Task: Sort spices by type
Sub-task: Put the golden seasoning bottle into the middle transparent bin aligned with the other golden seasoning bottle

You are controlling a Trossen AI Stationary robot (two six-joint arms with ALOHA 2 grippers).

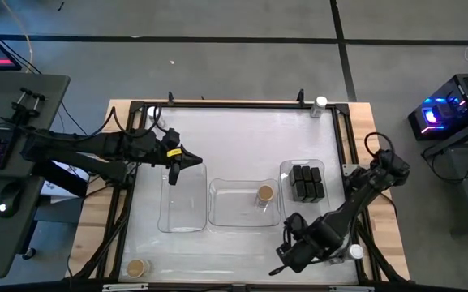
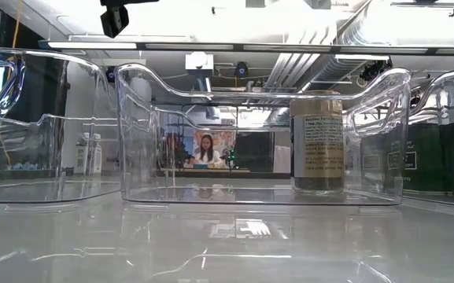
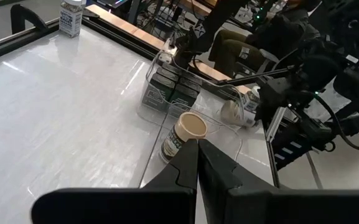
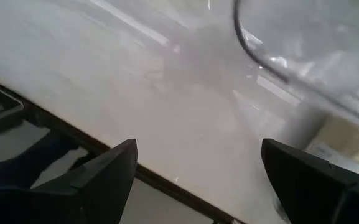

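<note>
Hovering low at the near edge of the table [image 1: 242, 134], the right gripper [image 1: 286, 253] has its fingers [image 4: 104, 174] spread wide, nothing between them. A tan-topped jar [image 1: 137, 267] sits alone at the near left corner, and a white-lidded jar [image 1: 355, 251] lies just beside the right arm at the near right edge. Moving back, three clear trays line up across the middle: the left tray [image 1: 182, 199] holds nothing, the middle tray [image 1: 244, 203] holds one tan-topped jar [image 1: 265, 193] upright at its right side, and the right tray [image 1: 302, 181] is packed with black boxes [image 1: 307, 182]. Over the left tray's far edge, the left gripper [image 1: 183, 159] hangs pinched shut, gripping nothing. Far back, another white-lidded jar [image 1: 320, 105] stands at the table's rear rail.
</note>
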